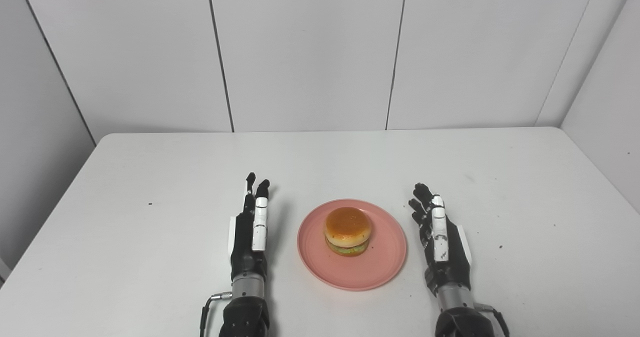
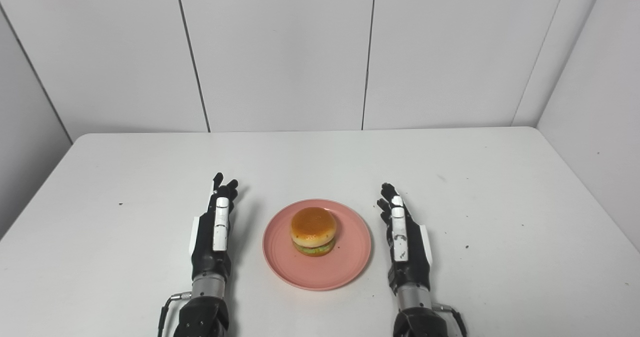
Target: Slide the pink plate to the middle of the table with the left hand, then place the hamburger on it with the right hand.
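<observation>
The pink plate point(image 1: 351, 257) is set mid-counter point(image 1: 150, 177) w/ the hamburger point(image 1: 348, 230) seated on it, so both steps are judged done. The left robot hand point(image 1: 250, 227) & right robot hand point(image 1: 440, 237) are parked either side, fingers extended, nothing held, kept clear of the plate

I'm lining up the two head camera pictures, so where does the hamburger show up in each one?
Left eye view: the hamburger sits just right of picture centre, low down, on the pink plate.
Right eye view: it sits at about picture centre, low down.
Shared landmark: the pink plate beneath it, between the left robot hand and the right robot hand.
</observation>
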Robot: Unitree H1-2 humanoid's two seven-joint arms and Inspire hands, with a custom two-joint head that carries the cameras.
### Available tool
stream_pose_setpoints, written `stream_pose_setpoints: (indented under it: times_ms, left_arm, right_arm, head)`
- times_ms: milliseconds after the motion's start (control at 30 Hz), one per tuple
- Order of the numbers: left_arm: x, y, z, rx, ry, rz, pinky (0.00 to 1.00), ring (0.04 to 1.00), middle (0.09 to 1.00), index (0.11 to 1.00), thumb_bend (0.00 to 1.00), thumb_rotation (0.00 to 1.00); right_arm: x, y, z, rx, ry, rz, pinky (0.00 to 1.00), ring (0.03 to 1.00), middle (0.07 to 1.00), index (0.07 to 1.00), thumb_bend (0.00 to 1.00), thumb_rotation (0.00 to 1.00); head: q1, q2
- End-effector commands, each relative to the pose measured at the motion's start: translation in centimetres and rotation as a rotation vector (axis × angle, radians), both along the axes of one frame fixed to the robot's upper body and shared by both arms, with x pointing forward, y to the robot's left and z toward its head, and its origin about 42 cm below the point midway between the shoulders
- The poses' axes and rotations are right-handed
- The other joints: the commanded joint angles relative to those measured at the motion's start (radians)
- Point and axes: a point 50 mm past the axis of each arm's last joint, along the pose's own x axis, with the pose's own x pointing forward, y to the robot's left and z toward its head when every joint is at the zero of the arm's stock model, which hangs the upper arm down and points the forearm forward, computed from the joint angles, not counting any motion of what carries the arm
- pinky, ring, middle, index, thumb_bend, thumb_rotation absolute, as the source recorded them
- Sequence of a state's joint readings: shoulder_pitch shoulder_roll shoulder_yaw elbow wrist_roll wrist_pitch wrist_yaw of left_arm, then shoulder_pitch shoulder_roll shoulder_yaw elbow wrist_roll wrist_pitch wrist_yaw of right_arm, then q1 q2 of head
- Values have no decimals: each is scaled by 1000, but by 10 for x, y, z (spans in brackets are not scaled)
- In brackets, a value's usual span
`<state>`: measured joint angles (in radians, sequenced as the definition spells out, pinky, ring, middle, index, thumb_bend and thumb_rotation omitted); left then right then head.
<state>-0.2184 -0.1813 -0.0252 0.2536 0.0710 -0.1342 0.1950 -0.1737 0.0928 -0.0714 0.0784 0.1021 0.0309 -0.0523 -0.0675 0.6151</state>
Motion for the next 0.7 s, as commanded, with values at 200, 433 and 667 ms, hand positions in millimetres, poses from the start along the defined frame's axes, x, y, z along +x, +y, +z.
stream_pose_setpoints:
  times_ms: [200, 433, 667]
  left_arm:
    - [-13, 4, -20, 37, 72, -13, 1000, 985, 994, 964, 720, 980]
    - [-11, 8, -23, 75, 112, -36, 1000, 1000, 1000, 979, 767, 979]
    - [-11, 8, -22, 67, 125, -33, 1000, 1000, 1000, 997, 755, 959]
  right_arm:
    - [-4, -3, -3, -4, 15, -12, 985, 923, 929, 875, 838, 1000]
    - [-3, -1, -3, 3, 18, -6, 988, 932, 933, 881, 842, 1000]
    - [-2, 0, -1, -10, 18, -3, 967, 919, 929, 884, 816, 1000]
  head:
    - [-1, 4]
    - [-7, 2]
    - [-9, 1]
